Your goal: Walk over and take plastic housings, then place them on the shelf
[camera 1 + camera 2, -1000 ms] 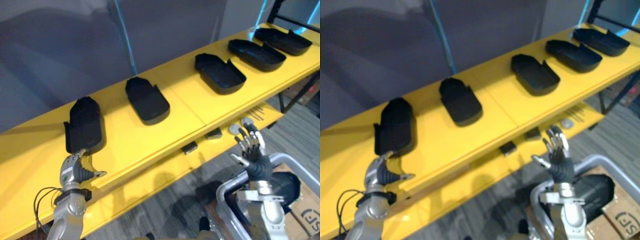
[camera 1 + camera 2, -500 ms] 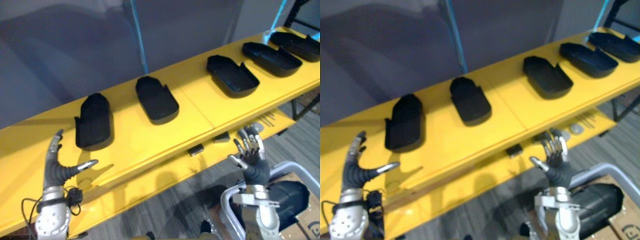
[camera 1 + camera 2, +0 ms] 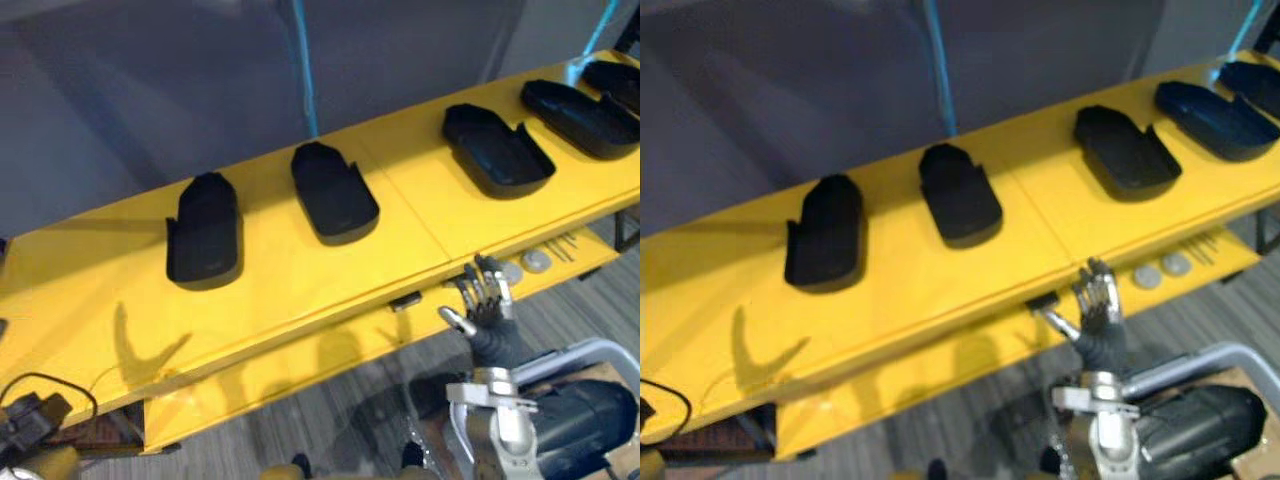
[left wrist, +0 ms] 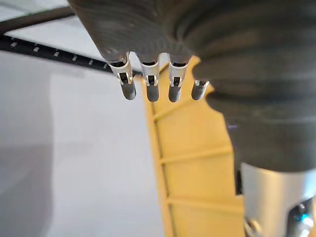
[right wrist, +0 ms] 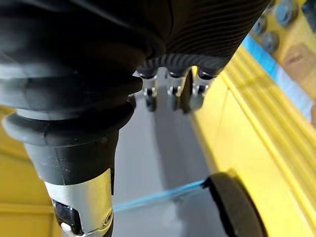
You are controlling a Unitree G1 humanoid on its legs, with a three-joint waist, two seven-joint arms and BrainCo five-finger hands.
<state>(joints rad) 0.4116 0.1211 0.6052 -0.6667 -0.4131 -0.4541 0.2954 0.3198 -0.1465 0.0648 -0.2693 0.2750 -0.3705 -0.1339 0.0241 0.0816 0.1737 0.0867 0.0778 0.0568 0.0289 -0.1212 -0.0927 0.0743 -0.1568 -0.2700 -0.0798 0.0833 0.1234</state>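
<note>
One long yellow shelf (image 3: 270,290) runs across the scene, rising toward the right, with a grey partition wall (image 3: 150,90) behind it and a lower yellow tier (image 3: 330,360) beneath its front edge. Five black plastic housings lie in a spaced row along the top surface, none touching another. These are the leftmost housing (image 3: 205,242), the second housing (image 3: 335,192), the third housing (image 3: 497,148), the fourth housing (image 3: 580,105), and the fifth housing (image 3: 615,78), which is cut off by the right edge.

The right hand (image 3: 488,310) is raised in front of the shelf's front edge, below the gap between the second and third housings. Its fingers are straight and spread, the thumb stands out to the side, and it holds nothing. In its own wrist view the left hand (image 4: 163,34) has its fingers (image 4: 150,90) extended side by side. They grasp nothing, and a ribbed yellow surface lies past them.

Two small silver discs (image 3: 537,262) sit side by side on the lower tier, just right of the right hand. A small dark block (image 3: 405,300) sits under the shelf's front lip, to that hand's left.
</note>
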